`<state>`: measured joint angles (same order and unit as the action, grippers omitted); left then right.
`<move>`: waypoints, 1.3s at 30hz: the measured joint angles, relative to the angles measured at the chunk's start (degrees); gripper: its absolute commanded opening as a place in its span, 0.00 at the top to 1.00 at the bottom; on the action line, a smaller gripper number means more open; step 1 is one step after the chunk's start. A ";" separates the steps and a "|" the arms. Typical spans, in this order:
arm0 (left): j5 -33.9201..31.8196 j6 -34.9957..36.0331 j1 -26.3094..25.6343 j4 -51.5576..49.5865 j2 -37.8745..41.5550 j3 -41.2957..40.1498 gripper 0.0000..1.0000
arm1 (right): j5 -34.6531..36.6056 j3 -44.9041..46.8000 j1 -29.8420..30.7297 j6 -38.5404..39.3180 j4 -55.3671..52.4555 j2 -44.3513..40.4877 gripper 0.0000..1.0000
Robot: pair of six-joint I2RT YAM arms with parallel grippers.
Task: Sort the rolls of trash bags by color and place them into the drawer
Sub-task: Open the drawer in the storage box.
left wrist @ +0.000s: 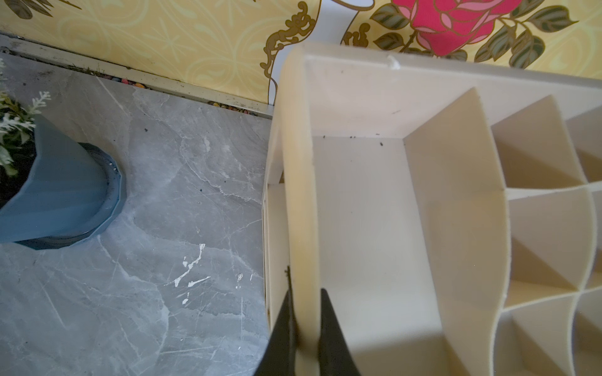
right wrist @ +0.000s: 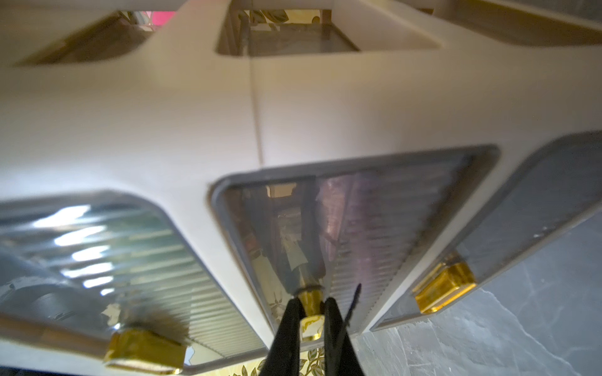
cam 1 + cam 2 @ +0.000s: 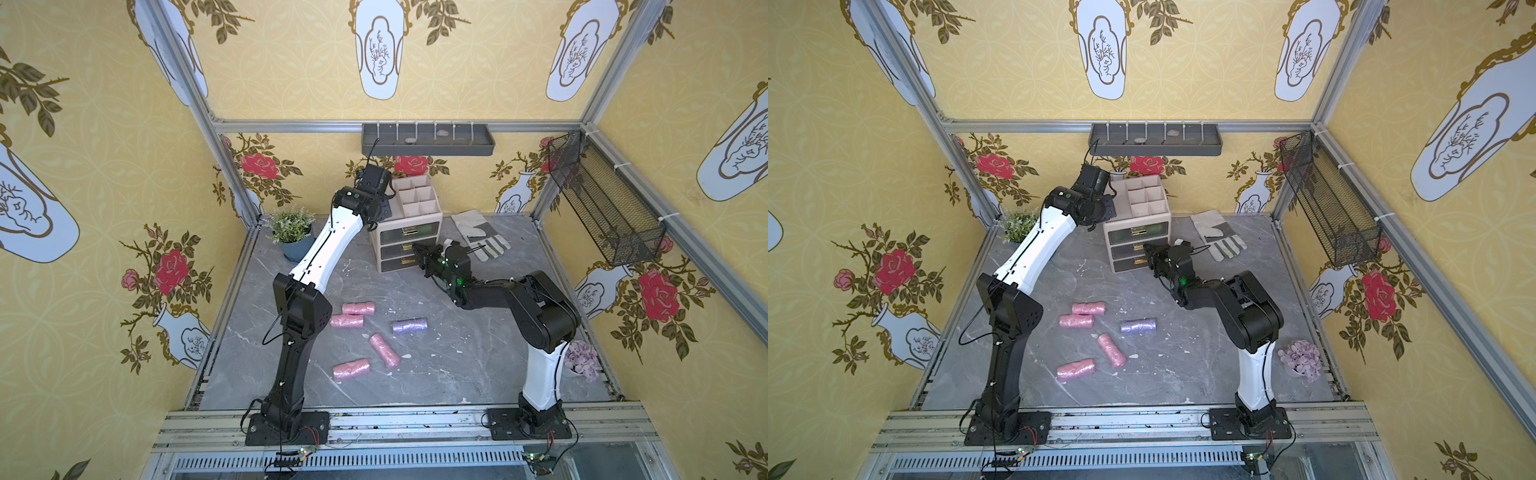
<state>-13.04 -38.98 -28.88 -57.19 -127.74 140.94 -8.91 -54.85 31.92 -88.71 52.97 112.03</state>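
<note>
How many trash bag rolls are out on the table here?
5. Two pink rolls lie side by side, a third pink roll just in front, a fourth at the front, and one purple roll to their right. The drawers may hide more.

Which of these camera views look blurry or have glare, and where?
Right wrist view: soft and smeared, with white glare streaks on the ribbed drawer front; the middle gold handle is readable. Left wrist view: sharp on the marble table, smeared along the drawer chest wall nearest the lens. Both top views: sharp, evenly lit, only a faint shadow under the purple roll.
</note>
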 measured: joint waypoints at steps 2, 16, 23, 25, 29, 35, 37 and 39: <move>0.00 0.00 0.00 0.00 0.00 0.00 1.00 | -0.07 1.20 0.26 -0.04 0.44 -0.81 0.96; -0.07 -0.04 0.00 -0.74 -0.42 1.01 1.00 | -2.84 10.99 0.96 -0.42 2.89 -7.43 0.96; -0.07 -0.02 0.00 -1.60 -0.81 2.03 1.00 | -3.30 15.63 1.99 -0.35 4.15 -10.54 0.96; -0.07 0.02 0.00 -1.60 -0.81 2.03 1.00 | -3.56 16.48 2.08 -0.31 4.09 -11.39 0.96; -0.07 0.02 0.00 -1.62 -0.81 2.03 1.00 | -4.24 16.90 1.77 -0.11 3.63 -12.20 0.91; -0.35 0.00 -0.02 -1.55 -0.70 1.79 0.94 | -6.49 15.69 0.31 1.16 0.59 -12.72 0.64; -0.42 0.00 -0.02 -1.53 -0.57 1.62 0.88 | -6.97 15.19 -0.02 1.75 -1.55 -13.25 0.57; -0.44 0.02 -0.02 -1.09 -0.04 0.79 0.83 | -7.37 14.84 -0.42 2.54 -3.91 -14.45 0.55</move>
<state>-13.47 -38.96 -28.91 -58.28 -127.79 141.73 -16.27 -40.01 31.51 -86.17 49.06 97.58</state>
